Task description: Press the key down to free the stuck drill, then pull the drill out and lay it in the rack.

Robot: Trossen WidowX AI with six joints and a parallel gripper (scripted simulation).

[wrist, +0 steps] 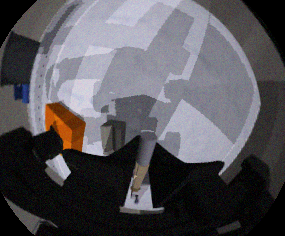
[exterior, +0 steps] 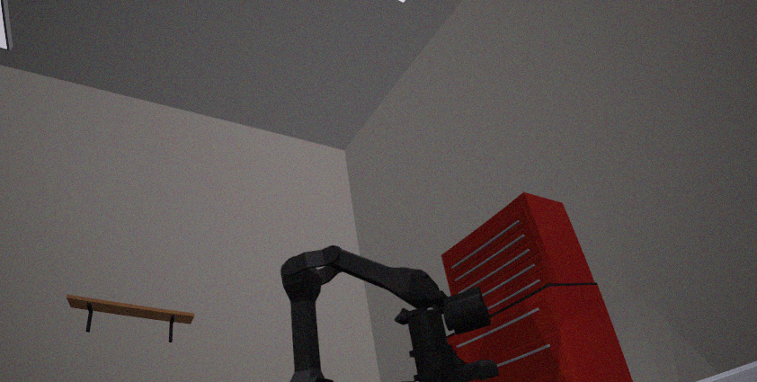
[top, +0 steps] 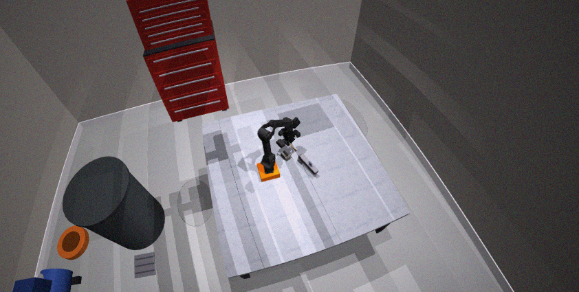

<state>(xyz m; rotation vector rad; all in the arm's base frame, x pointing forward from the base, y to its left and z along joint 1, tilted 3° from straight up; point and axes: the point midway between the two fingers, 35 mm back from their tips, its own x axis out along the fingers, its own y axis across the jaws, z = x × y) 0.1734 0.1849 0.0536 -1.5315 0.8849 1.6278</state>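
My gripper (top: 288,142) (wrist: 143,138) is shut on the drill, above the table (top: 352,192). The drill (top: 293,147) (wrist: 141,173) is a thin rod with a grey part and a tan part, held slanting between the fingertips. A long grey body (top: 312,165) with a small blue spot lies near the tan rod. Whether they touch, I cannot tell. A small grey block (top: 285,154) (wrist: 111,137) stands between the robot base and the held rod. The key and the rack cannot be told apart surely at this size. The exterior view shows the arm, but not the fingertips.
The orange base block (top: 269,172) (wrist: 65,126) carries the arm. A red tool cabinet (top: 190,73) (exterior: 572,326) stands beyond the table. A dark drum (top: 141,217) and an orange ring (top: 82,245) are on the floor. A wooden shelf (exterior: 129,308) is on the wall.
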